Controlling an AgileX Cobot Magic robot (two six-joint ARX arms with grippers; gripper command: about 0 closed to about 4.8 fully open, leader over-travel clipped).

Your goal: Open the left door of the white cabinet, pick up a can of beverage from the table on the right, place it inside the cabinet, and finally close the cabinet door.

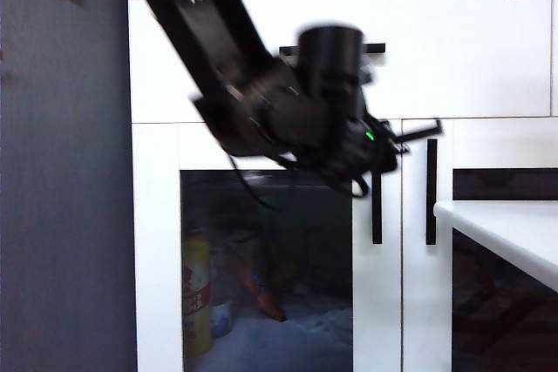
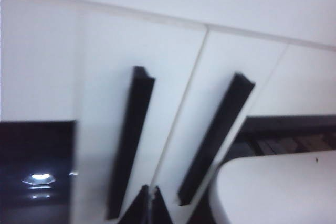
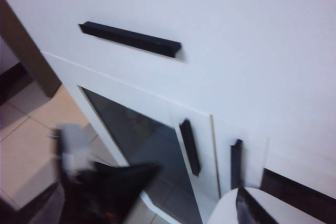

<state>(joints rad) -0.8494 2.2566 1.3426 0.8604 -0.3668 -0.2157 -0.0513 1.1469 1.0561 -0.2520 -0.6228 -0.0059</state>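
Clearly at the opening step: white cabinet (image 1: pixel 261 50) filling the exterior view, its left door (image 1: pixel 161 241) shut flush, dark pane at lower centre with a yellow bottle (image 1: pixel 197 294) and red packets (image 1: pixel 261 289) dim behind the glass. Bench (image 1: pixel 510 233) corner at lower right, bare where visible; can of beverage in none of the views, so probably further along that bench. Blurred left arm (image 1: pixel 227 67) slanting down from upper left to centre. Left end effector (image 2: pixel 150 207) pressed together and empty, tips just short of the two vertical handles. Aim for the left door's handle (image 1: pixel 377 206), not its twin (image 1: pixel 431 191) just beside it. Either spread the fingers and close around the bar at mid-height, or hook the closed tips behind it; then pull along the door's arc, not straight out, to avoid slipping off. Right end effector (image 3: pixel 248 209) over the bench edge, spread wide, nothing seen in it; keep it parked clear of the door's swing.
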